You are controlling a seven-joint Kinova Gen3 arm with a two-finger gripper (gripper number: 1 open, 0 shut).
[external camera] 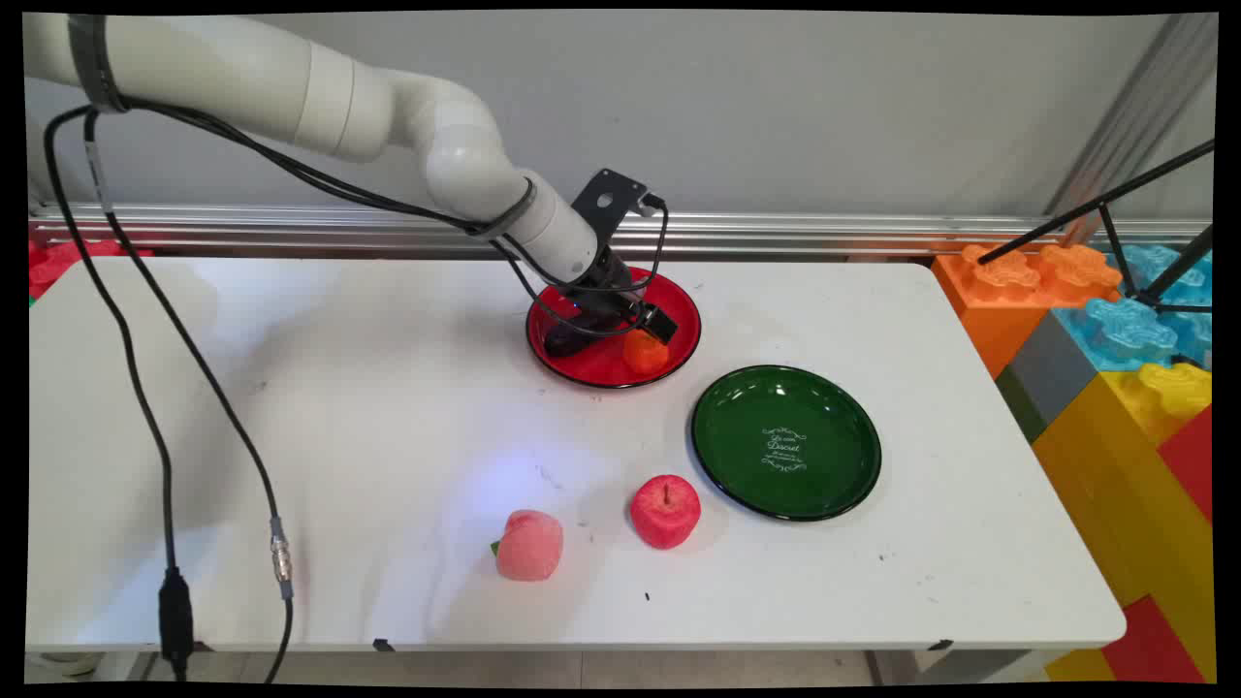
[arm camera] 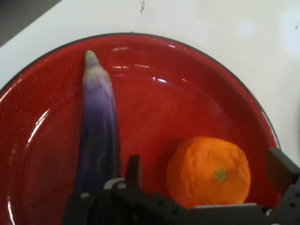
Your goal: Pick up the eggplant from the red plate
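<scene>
Main view: the arm is reaching down into the red plate, which is sitting toward the table's far side. The gripper is hanging low over the plate, right at an orange lying in the plate's near-right part. An eggplant is lying in the plate's left part, mostly hidden by the gripper and cables. A green plate is resting just right and nearer than the red plate, nothing in it. An apple and a peach are sitting well nearer than the red plate, the apple close to the green plate's left rim.

Hand view: the fingers are standing apart, one on each side of the orange, with gaps showing; not clamped on it. The eggplant is lying just beyond the left finger, apart from the orange. The red plate is filling most of the view.

Judgement: the gripper is looking poised about the orange, either just before or just after a grip. Any closing would call for keeping that left finger clear of the eggplant.
</scene>
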